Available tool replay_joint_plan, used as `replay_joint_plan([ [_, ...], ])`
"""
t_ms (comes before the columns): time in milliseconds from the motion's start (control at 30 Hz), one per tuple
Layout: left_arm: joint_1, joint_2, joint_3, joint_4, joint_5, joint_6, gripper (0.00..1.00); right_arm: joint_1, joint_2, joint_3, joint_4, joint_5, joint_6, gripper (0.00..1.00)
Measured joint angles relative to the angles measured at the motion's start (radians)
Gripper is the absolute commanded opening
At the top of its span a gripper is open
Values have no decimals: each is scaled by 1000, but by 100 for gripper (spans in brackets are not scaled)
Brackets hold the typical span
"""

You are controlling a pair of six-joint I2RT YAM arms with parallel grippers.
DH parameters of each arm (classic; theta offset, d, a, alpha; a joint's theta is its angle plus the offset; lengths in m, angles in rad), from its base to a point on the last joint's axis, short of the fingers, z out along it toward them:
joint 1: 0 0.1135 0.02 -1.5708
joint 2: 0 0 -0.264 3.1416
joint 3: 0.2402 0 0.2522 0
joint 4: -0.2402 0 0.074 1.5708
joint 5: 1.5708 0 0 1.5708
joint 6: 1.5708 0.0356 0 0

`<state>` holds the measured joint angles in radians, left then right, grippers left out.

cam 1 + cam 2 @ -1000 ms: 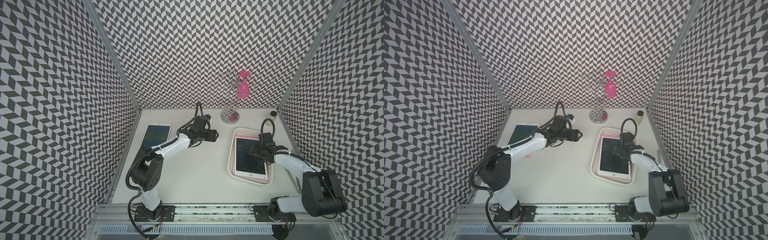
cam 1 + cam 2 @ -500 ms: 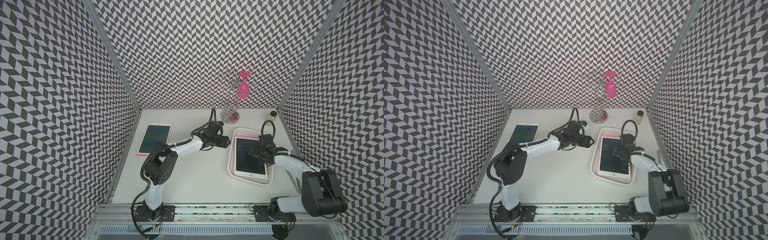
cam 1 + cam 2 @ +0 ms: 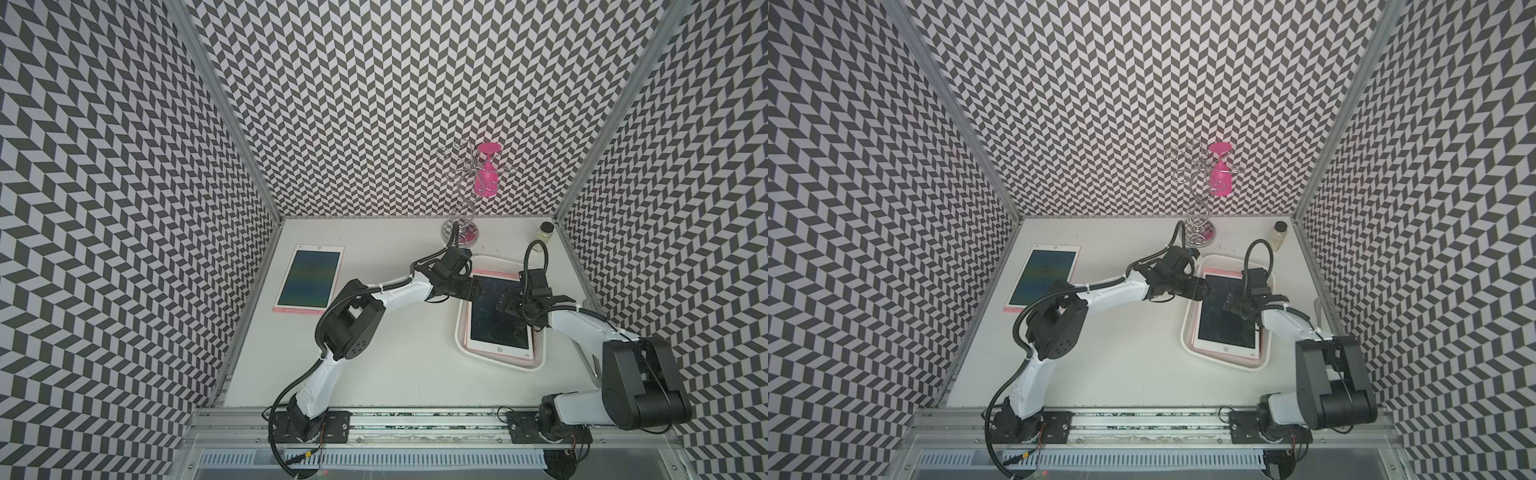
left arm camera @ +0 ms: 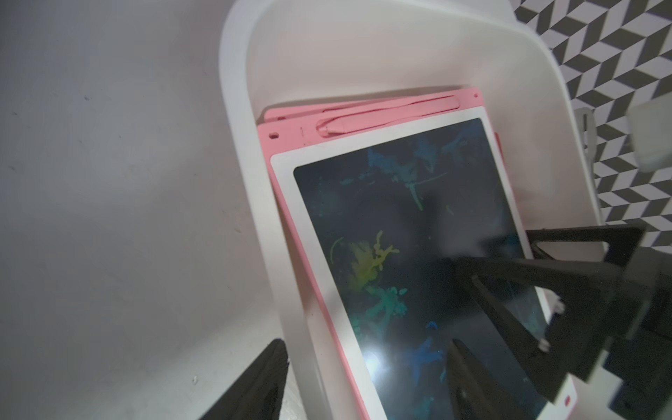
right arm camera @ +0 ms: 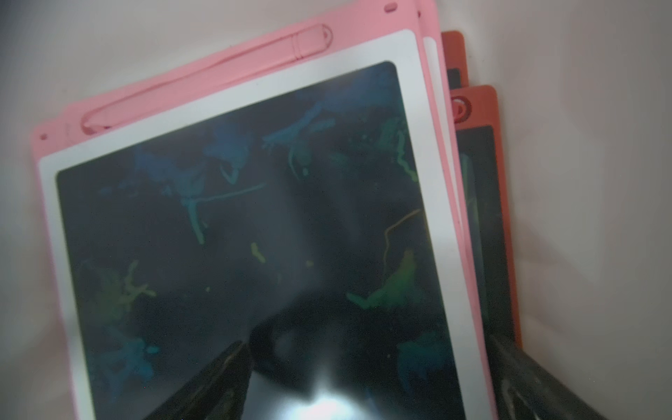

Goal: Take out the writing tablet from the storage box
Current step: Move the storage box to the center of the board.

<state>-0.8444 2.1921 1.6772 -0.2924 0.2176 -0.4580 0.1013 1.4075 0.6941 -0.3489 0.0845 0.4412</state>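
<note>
The storage box (image 3: 460, 332) (image 3: 1187, 328), a shallow white tray, sits at the right of the table and holds a stack of tablets. The top writing tablet (image 3: 498, 332) (image 3: 1225, 328) (image 4: 400, 236) (image 5: 236, 218) is pink-backed with a white frame and a dark scribbled screen. My left gripper (image 3: 473, 289) (image 4: 363, 382) is open at the box's left rim (image 4: 236, 145), one finger outside the box and one over the screen. My right gripper (image 3: 505, 305) (image 5: 371, 385) (image 4: 491, 247) is open low over the tablet's right side, holding nothing.
Another pink tablet (image 3: 309, 276) lies flat at the left of the table. A wire stand (image 3: 459, 232) with a hanging pink glass (image 3: 486, 174) stands at the back, beside a small bottle (image 3: 545, 232). Orange tablets (image 5: 483, 218) show beneath the top one.
My left arm has swung right from the middle of the table to the box's left rim. The right arm has stayed over the tablet.
</note>
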Motion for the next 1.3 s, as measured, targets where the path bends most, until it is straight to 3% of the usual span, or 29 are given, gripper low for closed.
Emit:
replay_joint_plan([
  [67,0,13,6,-21,-16,0,65,-1,1,0,4,-9,-8,99],
  [233,3,16,8,-55,-48,-5,34,-2,10,2,14,-16,-24,100],
  [400,7,6,-10,-42,-53,-37,14,-5,47,36,17,-41,-50,100],
  [633,57,-186,-323,100,-81,-203,1,72,135,129,29,-127,-78,100],
  [933,131,-479,-775,325,-94,-401,4,267,306,308,29,-147,-111,100],
  [1000,132,-548,-877,384,-92,-455,14,291,324,330,30,-163,-128,100],
  [1133,116,-709,-1059,460,-69,-544,24,333,338,355,25,-200,-166,99],
  [1200,98,-780,-1085,423,-73,-551,41,348,336,357,17,-210,-182,100],
  [1300,92,-836,-1066,371,-107,-539,47,348,325,358,1,-210,-193,100],
])
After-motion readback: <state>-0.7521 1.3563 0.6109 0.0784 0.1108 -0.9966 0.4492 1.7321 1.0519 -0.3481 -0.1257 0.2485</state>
